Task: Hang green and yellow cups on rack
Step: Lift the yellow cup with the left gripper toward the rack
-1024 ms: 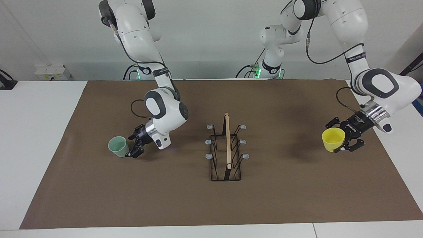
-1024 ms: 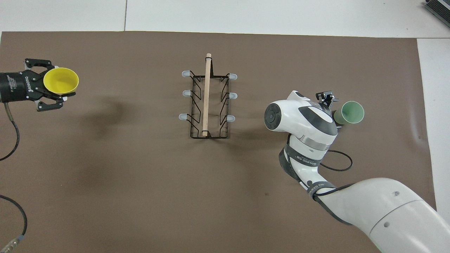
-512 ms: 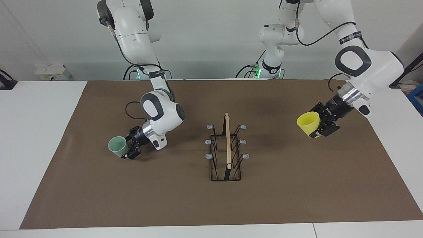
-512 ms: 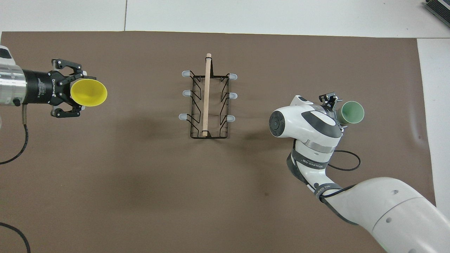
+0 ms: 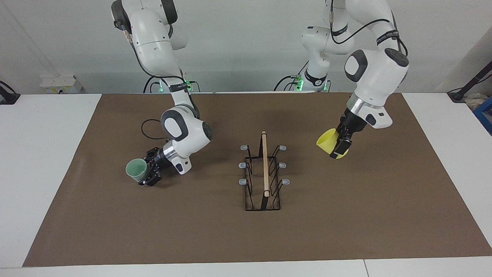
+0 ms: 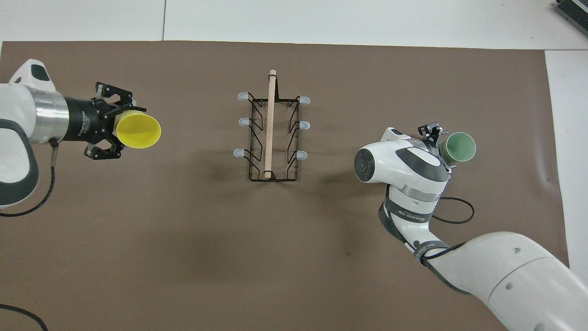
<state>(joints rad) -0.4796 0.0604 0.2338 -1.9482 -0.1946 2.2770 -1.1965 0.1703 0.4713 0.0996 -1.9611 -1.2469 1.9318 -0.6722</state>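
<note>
Plainly light work: two thin plastic cups, stiff enough to hold shape, yet likely to flex or squirt out under a hard squeeze. Smooth and tapered too, so apt to slide toward the narrow end. Best pinched across the wall low on the body, leaving the mouth free for a prong.

Grips yellow cup [image 5: 328, 143] that way already: left fingers [image 5: 341, 148] closed on its lower wall. Hangs in the air over bare surface [image 5: 346, 215], between rack [image 5: 265, 165] and the left arm's end. Lies tipped on its side, mouth turned toward rack. Shows nothing inside from overhead.

Stands upright on the surface toward the right arm's end: green cup [image 5: 137, 170], mouth up, also empty. Right fingers [image 5: 152, 177] down low just beside it, on the side toward rack, spread wide. Cannot tell whether touching the wall or merely flanking the base. Judging by the taper, wiser to close gently and low, then lift straight up before any tilt.

Sits mid-surface between the two cups: rack, its rod running away from the robots. Carries three grey-tipped prongs [image 5: 243, 147] along each side, all six bare, no cup hung yet. Looks rigid as a wire frame but probably light, so liable to skid or tip under a sideways shove. Better to slip each cup mouth-first over a prong tip than to push against the frame.
</note>
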